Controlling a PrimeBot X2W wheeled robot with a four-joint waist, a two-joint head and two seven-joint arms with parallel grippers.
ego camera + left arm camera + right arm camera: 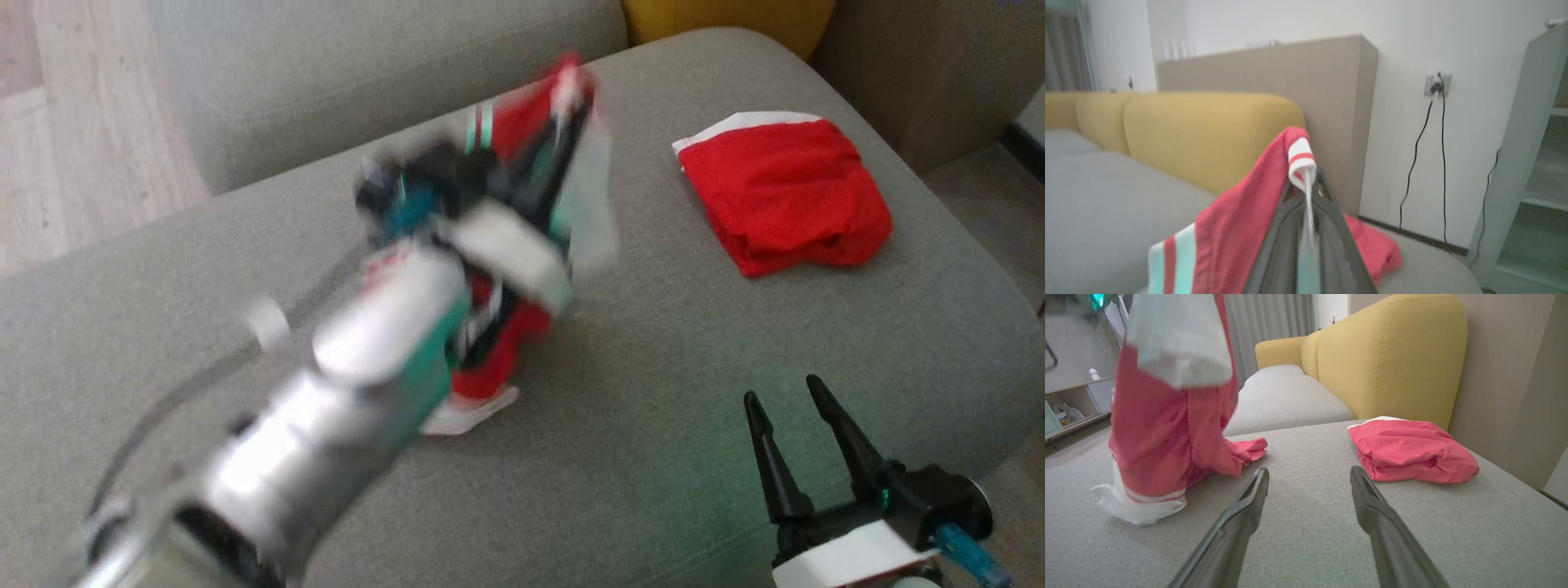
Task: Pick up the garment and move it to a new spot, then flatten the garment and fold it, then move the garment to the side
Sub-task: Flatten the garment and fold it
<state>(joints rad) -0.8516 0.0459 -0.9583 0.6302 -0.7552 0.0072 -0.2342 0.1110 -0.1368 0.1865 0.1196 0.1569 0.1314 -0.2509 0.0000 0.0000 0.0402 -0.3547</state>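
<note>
My left gripper [1308, 179] pinches the garment [1167, 428]; a folded red garment [784, 196] lies just beyond my spread right gripper [780, 390]

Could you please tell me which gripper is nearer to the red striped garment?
Left. The left gripper is shut on the red striped garment, holding it up; the right gripper sits open over the cushion, apart from it.

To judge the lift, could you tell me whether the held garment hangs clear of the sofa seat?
No, the garment has its white hem lying on the seat.
</note>
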